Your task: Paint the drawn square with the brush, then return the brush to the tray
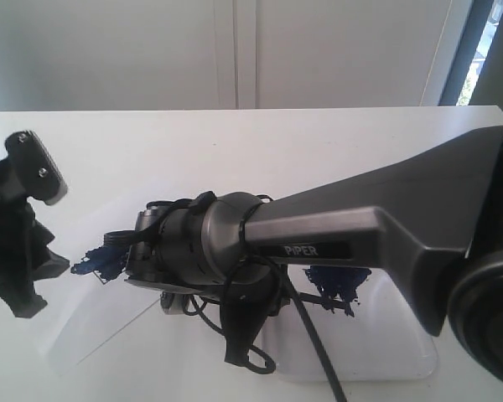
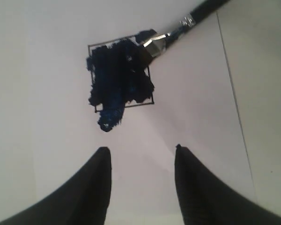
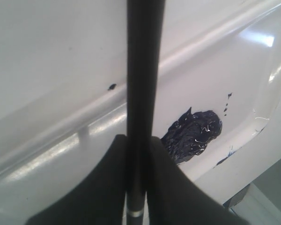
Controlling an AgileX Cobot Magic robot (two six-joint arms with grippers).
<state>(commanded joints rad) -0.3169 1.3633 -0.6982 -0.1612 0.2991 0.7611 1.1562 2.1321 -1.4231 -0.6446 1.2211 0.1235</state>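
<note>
Exterior view: the right arm [image 1: 360,222], lettered "PIPER", reaches across the middle and hides its claw. The blue smear of the drawn square [image 1: 101,264] shows on the left. The tray [image 1: 386,356] lies lower right.

Left wrist view: the drawn square [image 2: 121,75] is a thin black outline, mostly filled dark blue, with paint overrunning one edge. The bristles of the brush [image 2: 171,32] rest on one corner. The left gripper [image 2: 140,150] is parted wide and holds nothing, over the paper [image 2: 192,108].

Right wrist view: the right gripper [image 3: 136,145] is clamped on the brush's black handle, above the tray and its blue blotch [image 3: 194,133].
</note>
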